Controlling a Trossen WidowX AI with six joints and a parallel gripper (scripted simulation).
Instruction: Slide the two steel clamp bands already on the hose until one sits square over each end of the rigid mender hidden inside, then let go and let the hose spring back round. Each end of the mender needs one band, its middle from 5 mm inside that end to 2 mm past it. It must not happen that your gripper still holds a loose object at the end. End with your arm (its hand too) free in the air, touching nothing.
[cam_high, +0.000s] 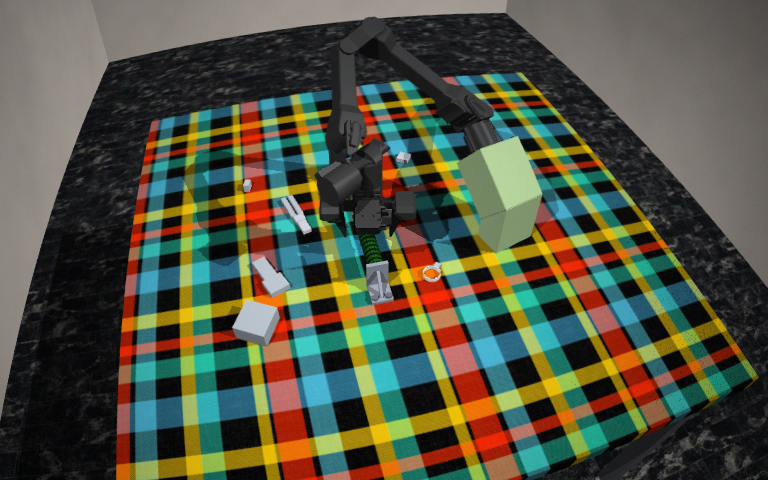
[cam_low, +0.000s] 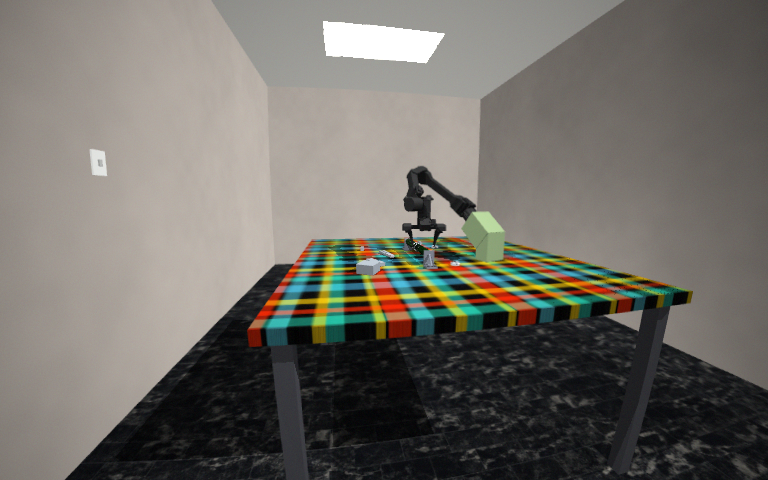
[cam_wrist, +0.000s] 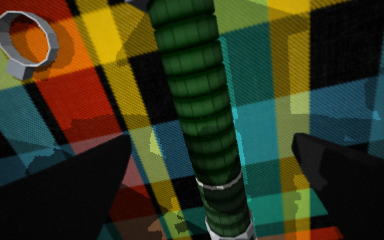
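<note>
The green ribbed hose (cam_high: 370, 249) (cam_wrist: 202, 85) runs from under my gripper to a grey end bracket (cam_high: 378, 283) (cam_low: 429, 259). My gripper (cam_high: 368, 233) (cam_low: 423, 245) (cam_wrist: 211, 141) is open wide, with one finger on each side of the hose and nothing gripped. The wrist view shows a thin pale line (cam_wrist: 218, 186) around the hose. Part of one steel clamp band (cam_wrist: 244, 234) shows around the hose at the bottom edge of that view. The other band is not visible; my gripper hides that stretch in the top view. The mender is hidden inside the hose.
A loose steel ring (cam_high: 432, 281) (cam_wrist: 52, 42) lies beside the hose. A pale green block (cam_high: 501, 192) (cam_low: 489, 243) stands to the right. A grey block (cam_high: 256, 321) (cam_low: 369, 266), a stepped piece (cam_high: 270, 277), a slotted piece (cam_high: 296, 213) and small blocks (cam_high: 247, 185) (cam_high: 402, 157) lie around.
</note>
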